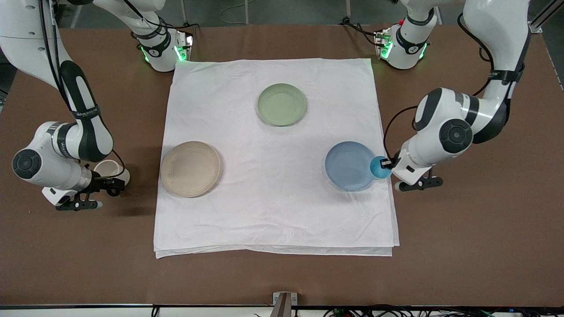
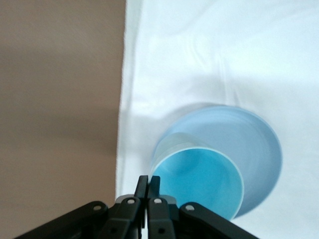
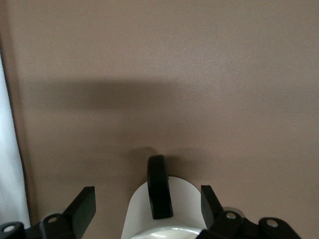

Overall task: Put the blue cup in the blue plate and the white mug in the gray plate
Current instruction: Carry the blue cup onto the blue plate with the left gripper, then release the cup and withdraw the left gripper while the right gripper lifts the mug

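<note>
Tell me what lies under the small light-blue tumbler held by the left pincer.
The light-blue tumbler, pinched at its rim by the left pincer, hangs over the edge of the round pale-blue plate on the white cloth. The tumbler hides its base, so contact is not visible.

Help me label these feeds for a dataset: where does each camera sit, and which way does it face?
Front view: high across the table, facing both arms' bases, over the white cloth.
Left wrist view: on the left arm's wrist, looking down past the shut left gripper pinching the blue cup over the blue plate.
Right wrist view: on the right arm's wrist, open right gripper around the white mug.
Front and left wrist views share cup and plate.
</note>
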